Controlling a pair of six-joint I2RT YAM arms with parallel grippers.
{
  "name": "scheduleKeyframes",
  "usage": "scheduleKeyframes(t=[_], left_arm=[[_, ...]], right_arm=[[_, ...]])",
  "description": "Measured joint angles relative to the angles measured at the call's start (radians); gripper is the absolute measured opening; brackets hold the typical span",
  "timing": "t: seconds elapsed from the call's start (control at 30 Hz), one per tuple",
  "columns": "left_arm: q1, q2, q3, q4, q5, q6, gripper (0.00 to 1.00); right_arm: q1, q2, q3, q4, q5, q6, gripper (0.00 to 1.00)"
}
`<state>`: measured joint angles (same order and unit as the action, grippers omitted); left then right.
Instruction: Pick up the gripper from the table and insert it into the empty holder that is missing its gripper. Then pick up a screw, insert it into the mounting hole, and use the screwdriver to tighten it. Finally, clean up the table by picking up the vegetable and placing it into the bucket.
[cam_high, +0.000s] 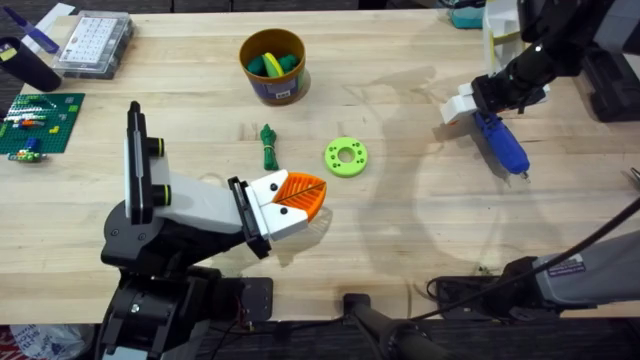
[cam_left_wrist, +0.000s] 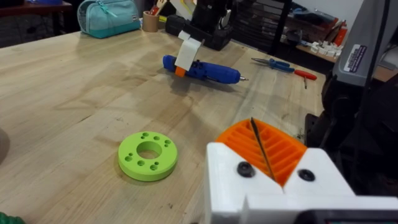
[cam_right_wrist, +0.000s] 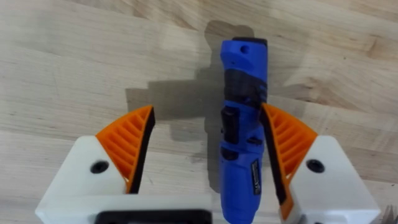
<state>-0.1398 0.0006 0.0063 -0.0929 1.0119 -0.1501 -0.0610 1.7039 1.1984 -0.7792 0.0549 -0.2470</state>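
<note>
The holder (cam_high: 200, 205), a white wrist body with a black end plate, is on my left arm. The gripper (cam_high: 290, 200), a white block with orange ribbed fingers, sits in it. My left gripper (cam_left_wrist: 261, 140) is shut with nothing between the pads. At the far right the blue screwdriver (cam_high: 505, 145) lies flat on the table. My right gripper (cam_right_wrist: 206, 112) is open and straddles the screwdriver (cam_right_wrist: 244, 124), which lies close to one orange pad. The dark green vegetable (cam_high: 267, 145) rests mid-table, just in front of the bucket (cam_high: 272, 65). I cannot make out a screw.
A lime-green ring (cam_high: 346, 156) with holes lies between the vegetable and the screwdriver. A clear parts box (cam_high: 95, 42) and a green brick plate (cam_high: 38, 122) occupy the far left. Pliers (cam_left_wrist: 283, 64) and a teal pouch (cam_left_wrist: 109, 15) sit past the screwdriver.
</note>
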Motion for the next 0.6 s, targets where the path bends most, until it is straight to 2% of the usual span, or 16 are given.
scheduleKeyframes(t=[0.6], left_arm=[[0.000,0.000,0.000,0.000,0.002,-0.001,0.016]], right_arm=[[0.001,0.000,0.004,-0.042,0.106,-0.001,0.977]])
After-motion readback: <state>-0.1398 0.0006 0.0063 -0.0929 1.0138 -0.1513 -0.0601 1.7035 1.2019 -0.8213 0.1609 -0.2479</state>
